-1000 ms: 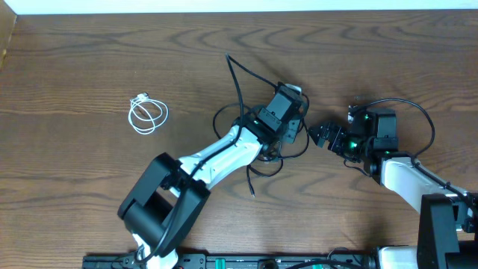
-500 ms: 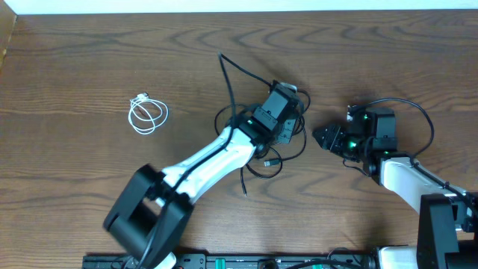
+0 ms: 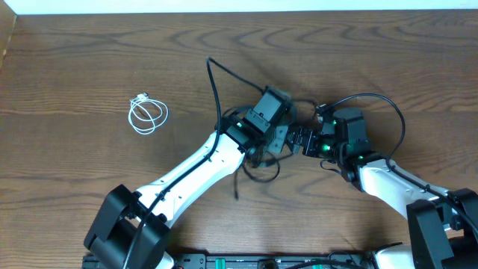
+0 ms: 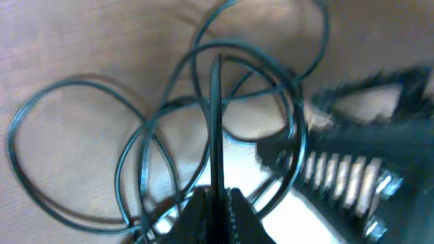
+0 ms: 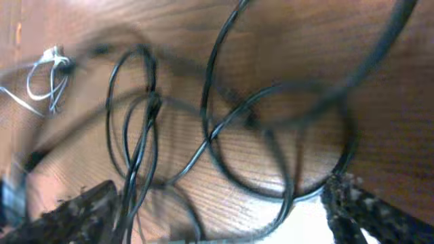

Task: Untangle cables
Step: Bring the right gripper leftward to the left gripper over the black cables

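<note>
Two arms are seen at a brown wooden table [image 3: 75,187], both based at its near edge. The white-shelled left arm [image 3: 194,168] is stretched from the near left toward the middle. The right arm [image 3: 388,179] is reached in from the near right. Two grippers and two cables are counted, one cable black and one white.

At the middle of the table the left gripper [image 4: 217,203] is set just left of the right gripper [image 5: 224,203], the two close together. The left gripper's fingers are pressed together on a single strand of the black cable [image 3: 214,90]. In the left wrist view this strand is seen running straight out from the closed tips. The right gripper's fingers [image 5: 85,203] are spread wide, with loops of the black cable seen between them against the wood. Both wrist views are blurred.

The black cable is bunched in several overlapping loops under and around both grippers.

The white cable [image 3: 148,114] is found well apart from the tangle, on the left of the table, lying alone as a small coil.

Farthest of all, the left arm's own black wire is extended from its gripper toward the far left and runs back along the arm after a sharp bend.
</note>
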Robot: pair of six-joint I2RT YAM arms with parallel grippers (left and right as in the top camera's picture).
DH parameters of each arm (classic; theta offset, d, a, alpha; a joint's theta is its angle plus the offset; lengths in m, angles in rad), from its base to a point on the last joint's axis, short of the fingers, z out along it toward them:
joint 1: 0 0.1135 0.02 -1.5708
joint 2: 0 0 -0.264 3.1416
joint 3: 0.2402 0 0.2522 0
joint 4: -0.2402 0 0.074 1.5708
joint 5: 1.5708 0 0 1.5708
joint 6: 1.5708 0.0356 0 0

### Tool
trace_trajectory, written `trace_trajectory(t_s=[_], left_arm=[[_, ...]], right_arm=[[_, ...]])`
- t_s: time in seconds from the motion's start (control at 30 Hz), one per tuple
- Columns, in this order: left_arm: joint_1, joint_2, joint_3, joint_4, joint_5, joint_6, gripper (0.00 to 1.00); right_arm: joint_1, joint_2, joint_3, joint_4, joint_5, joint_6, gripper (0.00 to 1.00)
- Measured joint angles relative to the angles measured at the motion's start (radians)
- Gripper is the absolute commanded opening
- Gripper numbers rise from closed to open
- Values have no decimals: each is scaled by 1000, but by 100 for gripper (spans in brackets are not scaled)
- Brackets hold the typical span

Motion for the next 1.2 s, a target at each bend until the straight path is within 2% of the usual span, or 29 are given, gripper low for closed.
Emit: trace_trajectory(t_s=[0.1,0.27,0.47,1.1,1.2], left_arm=[[0,0,0,-55,1,0,7],[13,0,-1,-66,4,-17,8],[42,0,-1,-54,19,-82,8],[42,19,-1,-53,7,-57,8],[42,23,-1,-54,24,-52,8]], right_arm=[[14,0,0,24,-5,23,94],[35,0,0,68,-59,24,83],[47,0,0,70,-91,22,86],[47,0,0,90,-189,-27,84],[47,0,0,88,-185,-31,80]])
